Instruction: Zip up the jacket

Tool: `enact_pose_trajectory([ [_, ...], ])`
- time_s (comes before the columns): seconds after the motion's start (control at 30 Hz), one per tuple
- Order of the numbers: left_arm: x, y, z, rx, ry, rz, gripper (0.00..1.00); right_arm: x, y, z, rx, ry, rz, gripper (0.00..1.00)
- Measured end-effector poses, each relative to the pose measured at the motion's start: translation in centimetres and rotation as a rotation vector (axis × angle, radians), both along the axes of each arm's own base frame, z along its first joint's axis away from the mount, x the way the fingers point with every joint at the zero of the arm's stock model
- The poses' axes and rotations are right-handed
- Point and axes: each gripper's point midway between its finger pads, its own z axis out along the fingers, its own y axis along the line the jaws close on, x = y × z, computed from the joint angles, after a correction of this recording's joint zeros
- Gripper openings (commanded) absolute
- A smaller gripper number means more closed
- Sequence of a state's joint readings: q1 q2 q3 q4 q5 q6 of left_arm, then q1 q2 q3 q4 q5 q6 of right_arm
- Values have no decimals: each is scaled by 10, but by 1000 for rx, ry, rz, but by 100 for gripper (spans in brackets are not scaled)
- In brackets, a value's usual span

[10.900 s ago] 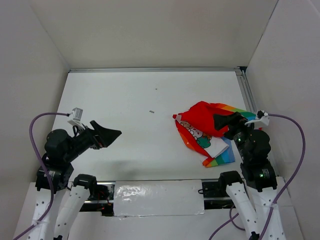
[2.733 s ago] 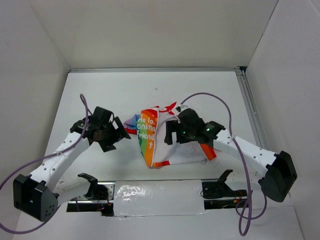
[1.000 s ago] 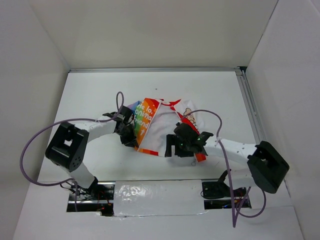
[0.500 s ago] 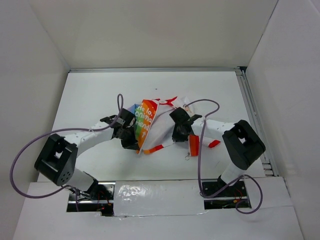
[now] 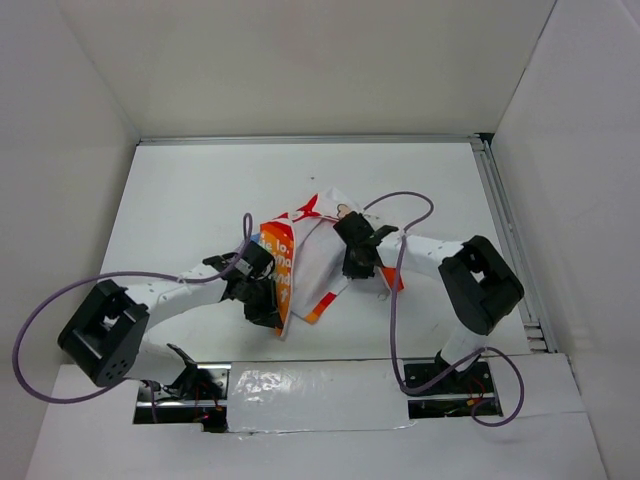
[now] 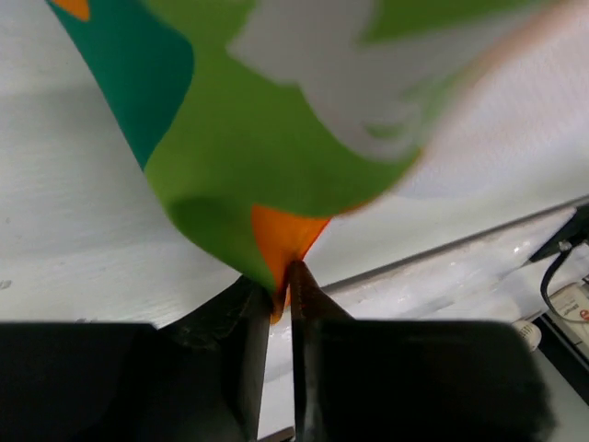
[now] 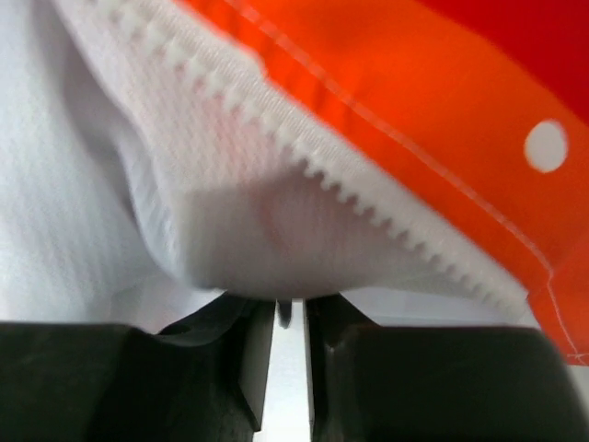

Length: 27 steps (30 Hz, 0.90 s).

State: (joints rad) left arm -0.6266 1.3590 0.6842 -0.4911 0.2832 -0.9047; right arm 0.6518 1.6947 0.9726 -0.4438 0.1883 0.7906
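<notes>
The jacket [image 5: 312, 255] hangs bunched between my two grippers at the middle of the table, showing white lining, rainbow stripes and red trim. My left gripper [image 5: 266, 304] holds its near left edge. In the left wrist view the jaws [image 6: 281, 278] are pinched on an orange and green fold of the jacket [image 6: 276, 157]. My right gripper [image 5: 355, 260] is at the jacket's right side. In the right wrist view its jaws [image 7: 290, 302] stand nearly together under white fabric [image 7: 221, 221] edged with zipper teeth [image 7: 368, 210], beside a red-orange panel [image 7: 414, 83]. A thin bit of the jacket dips between them.
The white table [image 5: 180, 190] is walled on three sides. A metal rail [image 5: 498, 215] runs along its right edge. Purple cables loop from both arms [image 5: 410, 200]. A taped strip [image 5: 315, 395] lies at the near edge between the arm bases.
The left gripper has pulled its edge of the jacket nearer and slightly right. The jacket has drawn narrower, and the red sleeve that lay loose on the right is now tucked by the right gripper.
</notes>
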Motion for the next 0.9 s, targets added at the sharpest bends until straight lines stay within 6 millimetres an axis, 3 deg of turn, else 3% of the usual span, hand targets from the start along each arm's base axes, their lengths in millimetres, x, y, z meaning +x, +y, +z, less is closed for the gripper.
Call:
enact_pose_trajectory([
  [0.07,-2,-1,-9,15,35,2,36,-5,6,1,-1,-3,30,31],
  [0.23,-5,-2,-20,36,77,4,46,-25,16,15,-5,-22,124,56],
  [0.3,-5,-4,-19,30,74,2,46,-31,19,31,6,-51,155,70],
  [0.37,-4,-5,-19,31,77,2,42,-34,21,51,31,-92,177,78],
  [0.43,-4,-6,-20,32,85,8,39,-36,18,69,52,-132,181,79],
  [0.53,-3,-8,-21,30,95,15,30,-39,-3,85,46,-165,134,89],
  [0.6,-3,-9,-23,32,99,15,24,-40,-28,86,22,-168,78,91],
  [0.67,-3,-10,-24,33,100,12,7,-38,-62,80,-13,-151,-7,92],
  [0.8,0,-13,-24,33,111,20,0,-32,-125,65,-75,-111,-189,92],
  [0.9,11,-17,-23,37,123,32,0,-36,-148,53,-68,-64,-222,93],
])
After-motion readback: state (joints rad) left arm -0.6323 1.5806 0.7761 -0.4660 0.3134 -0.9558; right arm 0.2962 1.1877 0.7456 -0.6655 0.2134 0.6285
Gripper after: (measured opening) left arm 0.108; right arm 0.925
